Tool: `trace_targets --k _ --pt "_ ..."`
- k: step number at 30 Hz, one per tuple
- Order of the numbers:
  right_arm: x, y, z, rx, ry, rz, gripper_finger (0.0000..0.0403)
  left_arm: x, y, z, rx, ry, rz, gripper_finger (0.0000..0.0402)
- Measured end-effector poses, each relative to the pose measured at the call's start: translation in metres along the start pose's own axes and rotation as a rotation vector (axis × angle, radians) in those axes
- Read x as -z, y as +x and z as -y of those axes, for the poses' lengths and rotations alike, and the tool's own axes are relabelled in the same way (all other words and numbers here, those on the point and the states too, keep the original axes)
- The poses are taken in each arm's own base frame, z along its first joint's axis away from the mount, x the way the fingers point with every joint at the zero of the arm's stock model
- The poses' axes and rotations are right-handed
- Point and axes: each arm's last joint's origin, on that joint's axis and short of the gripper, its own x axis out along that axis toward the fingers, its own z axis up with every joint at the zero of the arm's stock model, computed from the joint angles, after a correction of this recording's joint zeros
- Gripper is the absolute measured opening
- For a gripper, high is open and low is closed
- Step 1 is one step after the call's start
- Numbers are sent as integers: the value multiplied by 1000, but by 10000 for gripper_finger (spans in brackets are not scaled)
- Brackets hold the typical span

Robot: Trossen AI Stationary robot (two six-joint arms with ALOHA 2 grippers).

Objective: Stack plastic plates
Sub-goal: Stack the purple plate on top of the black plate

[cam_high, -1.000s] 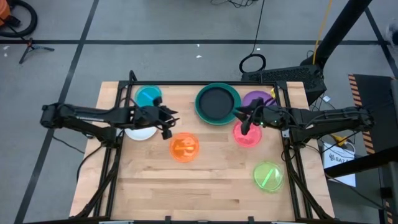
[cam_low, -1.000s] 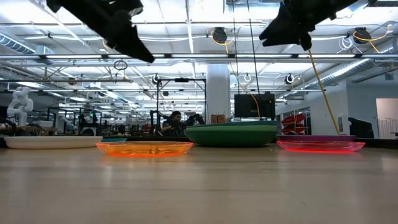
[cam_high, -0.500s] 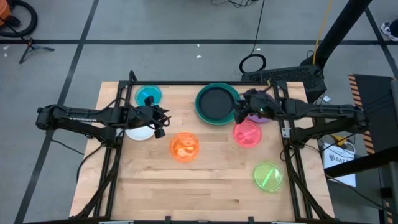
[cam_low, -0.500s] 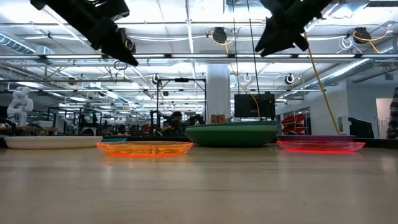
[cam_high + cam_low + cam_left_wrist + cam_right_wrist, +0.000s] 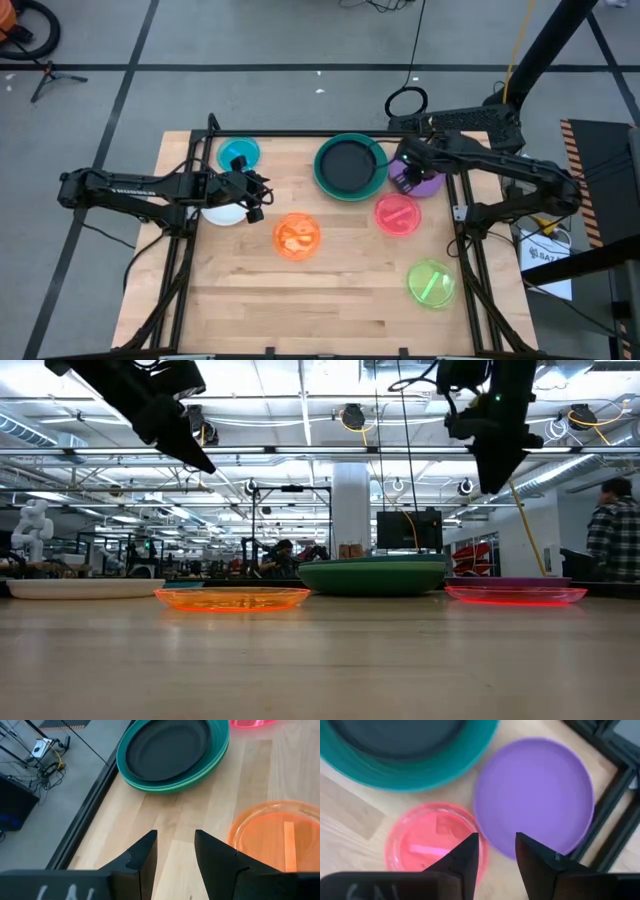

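Nearest the front edge of the counter (image 5: 330,300), toward the right corner, lies the lime plate (image 5: 432,283), with the orange plate (image 5: 297,236) further in near the middle and the white plate (image 5: 226,212) toward the left edge, partly under the left arm. The left tool (image 5: 252,193) hangs over bare wood beside the white plate, empty, its fingers a narrow gap apart; it has pulled back slightly toward the left edge over the last second. The pink plate (image 5: 398,215) sits right of centre. The right tool (image 5: 404,176) has swung from above the pink plate toward the far right corner and now hovers over the purple plate (image 5: 535,795), empty and slightly parted, so purple looks the likely next pick. Beside it stands the stack: a black plate (image 5: 349,163) nested in the teal plate (image 5: 375,180). The blue plate (image 5: 238,155) lies by the far left corner.
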Motion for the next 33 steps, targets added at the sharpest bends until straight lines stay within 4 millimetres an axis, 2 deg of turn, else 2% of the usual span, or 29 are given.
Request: trace_targets --k 7,11,16,19,28,33 --pt "-2 23 6 -64 -2 -44 121 -1 0 0 0 -30 8 138" --pt "7 42 14 -31 21 -105 121 -1 0 0 0 -35 7 138" --pt "19 65 27 35 183 -187 121 -1 0 0 0 -28 7 138" --pt "24 74 32 52 185 -215 121 -1 0 0 0 -25 7 138" --pt "37 88 34 15 -263 -271 121 0 0 0 0 -18 4 138" --pt "39 91 33 -7 -430 -290 121 0 0 0 1 -11 -1 138"
